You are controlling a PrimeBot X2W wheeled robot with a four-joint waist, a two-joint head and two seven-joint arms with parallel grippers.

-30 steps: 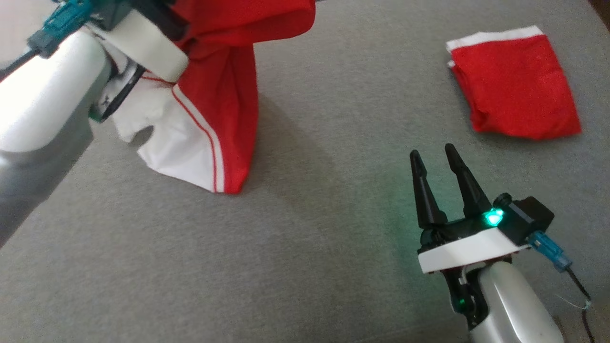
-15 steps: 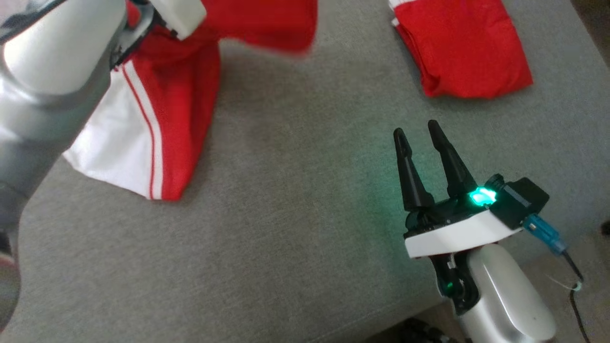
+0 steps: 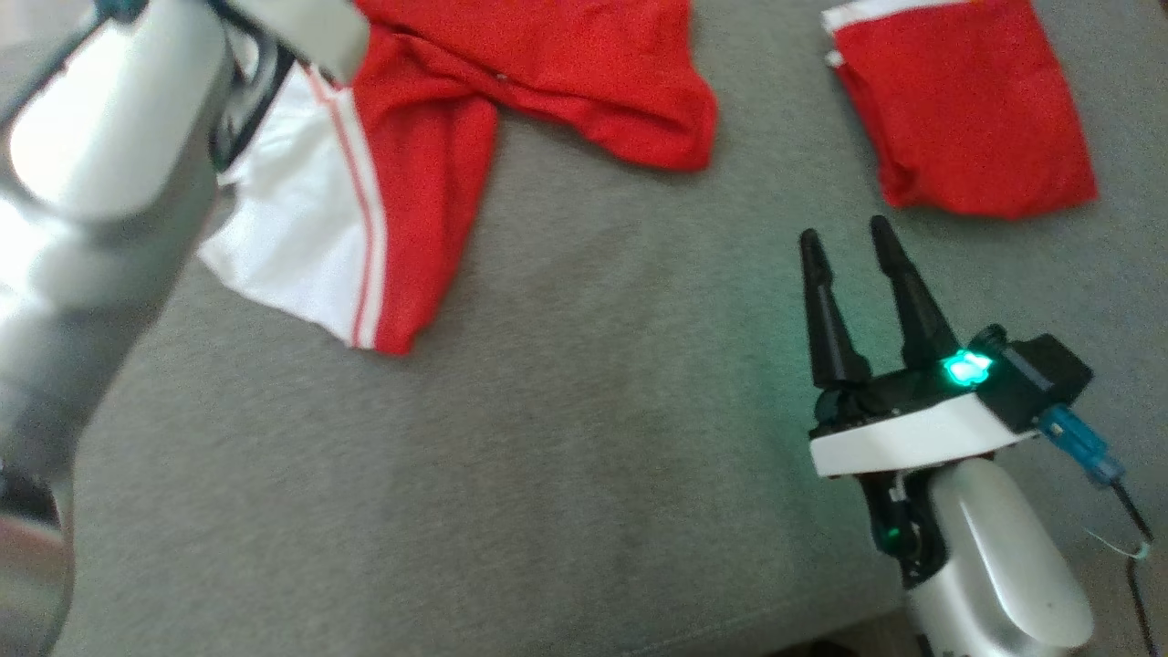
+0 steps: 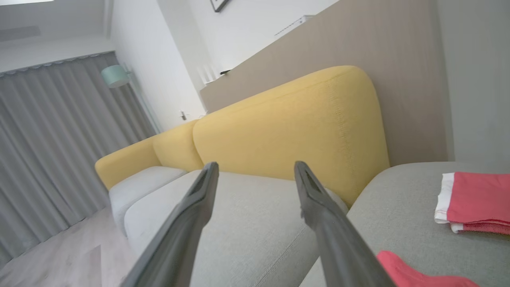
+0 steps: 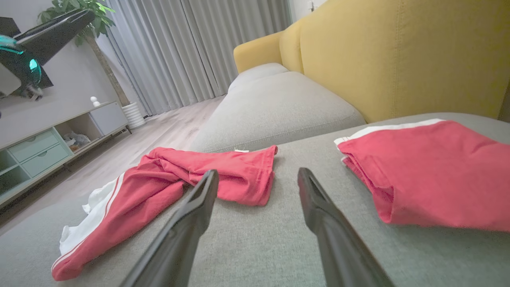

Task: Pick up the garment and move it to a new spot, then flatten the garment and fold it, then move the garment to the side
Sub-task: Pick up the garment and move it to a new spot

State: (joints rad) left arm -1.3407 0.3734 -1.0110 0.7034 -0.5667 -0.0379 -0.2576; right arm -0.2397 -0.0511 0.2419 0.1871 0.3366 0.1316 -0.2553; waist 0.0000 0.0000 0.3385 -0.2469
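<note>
Left wrist view, left gripper (image 4: 255, 165) spread wide, nothing between its 2 fingers, right wrist view, right gripper (image 3: 845, 233) wide and empty too, red-and-white garment (image 3: 429, 182) crumpled far left on grey sofa cushion (image 3: 584, 456), long part running near-to-far, white end nearest, other part stretched right

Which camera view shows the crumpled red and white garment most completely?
The right wrist view: nearly the whole garment lies visible on the grey cushion. In the head view the left forearm covers its upper corner. The left wrist view catches a small red edge.

Grey cushion (image 3: 584, 456), crumpled garment (image 3: 429, 173), folded garment (image 3: 967, 109)
</note>
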